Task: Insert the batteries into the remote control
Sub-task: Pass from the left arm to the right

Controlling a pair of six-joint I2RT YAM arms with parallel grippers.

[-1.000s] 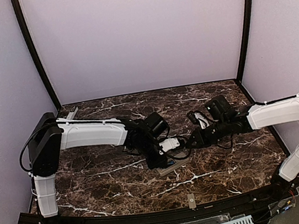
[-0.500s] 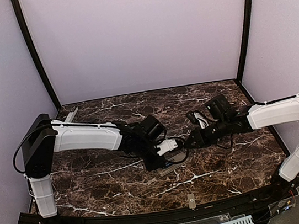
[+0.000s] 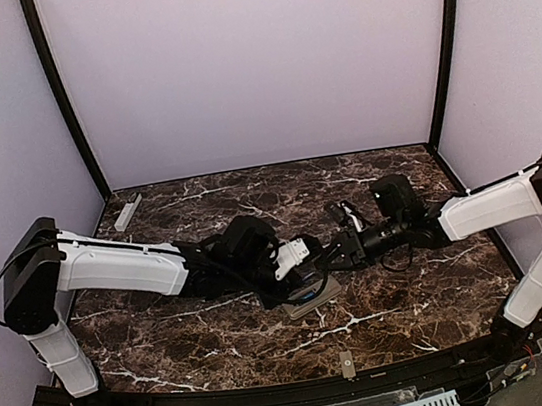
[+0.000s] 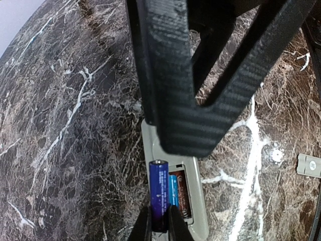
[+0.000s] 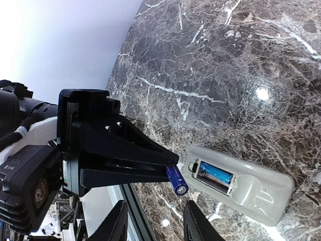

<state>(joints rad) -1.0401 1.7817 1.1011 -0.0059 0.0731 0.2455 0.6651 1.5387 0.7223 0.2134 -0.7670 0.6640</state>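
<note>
Since a second ago, we see the left arm (image 3: 123, 264) swing its shoulder out toward the left edge of the top view and stretch flatter across the table (image 3: 418, 314). The right gripper (image 3: 343, 248) has slid a little left, and its fingers have parted. The remote (image 3: 316, 295) has stayed put just below the middle of that view, lying face down with its battery bay open.

The left gripper (image 4: 158, 223) is clamped on a battery (image 4: 158, 191), pinching its darker end at the bottom of the left wrist view. The battery's free end points over the left side of the bay. In the right wrist view it sits just left of the remote, and we cannot tell whether the two touch. A second battery (image 4: 173, 188) lies seated in the bay, just right of the held one.

The right gripper's fingers (image 5: 120, 221) stand apart at the bottom of the right wrist view with nothing between them, near the remote's left end. A grey bar (image 3: 128, 212) lies at the table's upper left, well apart.
</note>
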